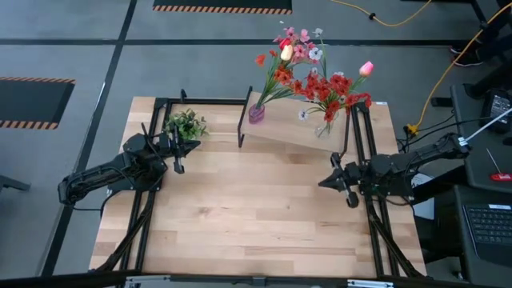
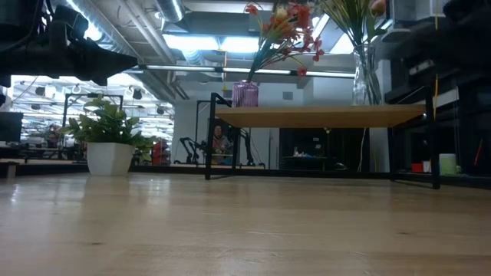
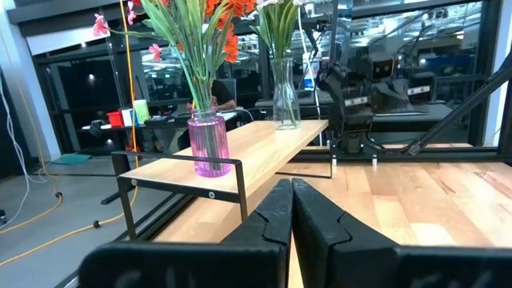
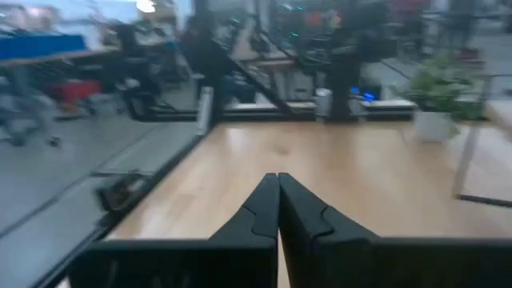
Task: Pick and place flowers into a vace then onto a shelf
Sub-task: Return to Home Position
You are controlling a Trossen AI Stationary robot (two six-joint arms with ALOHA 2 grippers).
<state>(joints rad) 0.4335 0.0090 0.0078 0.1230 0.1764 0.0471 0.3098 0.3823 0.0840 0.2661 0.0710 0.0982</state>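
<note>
Left gripper (image 3: 290, 190): fingers pressed together.
Right gripper (image 4: 278, 182): fingers pressed together.
Red, orange, pink green-stemmed flowers (image 3: 200, 32): in purple glass vase (image 3: 208, 144) and clear glass vase (image 3: 286, 96) on light-wood black-legged shelf (image 3: 264, 148), ahead of left fingertips.

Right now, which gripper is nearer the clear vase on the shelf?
Right. The right gripper is just off the end of the shelf where the clear vase stands; the left gripper is across the table, near the potted plant.
</note>
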